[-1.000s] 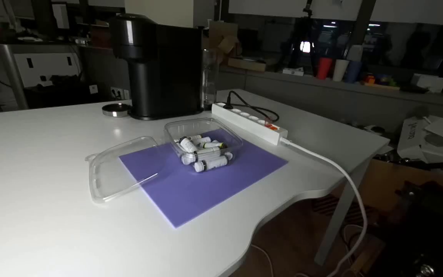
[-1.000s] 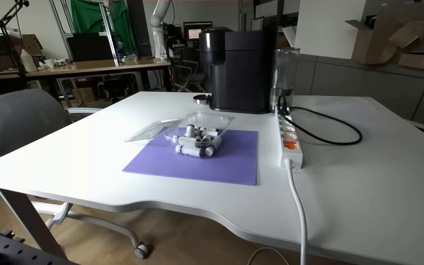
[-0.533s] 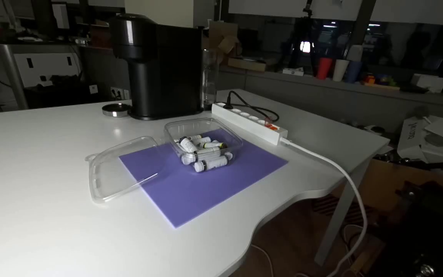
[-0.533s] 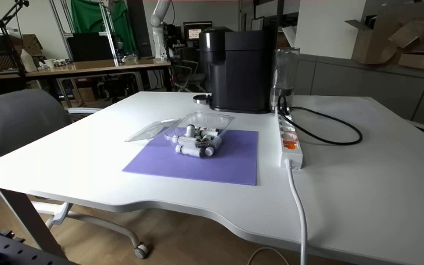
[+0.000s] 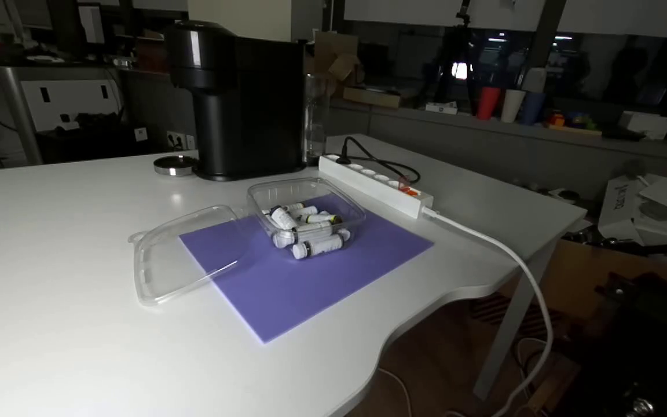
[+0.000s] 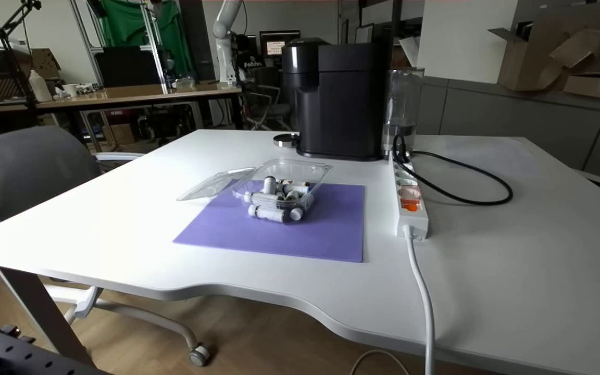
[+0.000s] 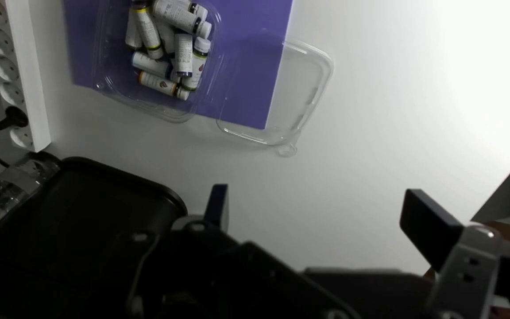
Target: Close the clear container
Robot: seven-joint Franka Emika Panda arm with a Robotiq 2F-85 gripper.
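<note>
The clear container stands open on the purple mat, holding several small white-labelled bottles. It shows in both exterior views and at the upper left of the wrist view. Its clear lid lies off beside it, partly over the mat and partly over the white table. The lid's near-container side looks close to the container in an exterior view. In the wrist view the lid has a small corner tab. My gripper is open and empty above the table, and out of the exterior views.
A tall black machine stands behind the container; in the wrist view it is left of the gripper. A white power strip with cables lies beside the mat. A round metal dish sits by the machine. A grey chair stands at the table edge.
</note>
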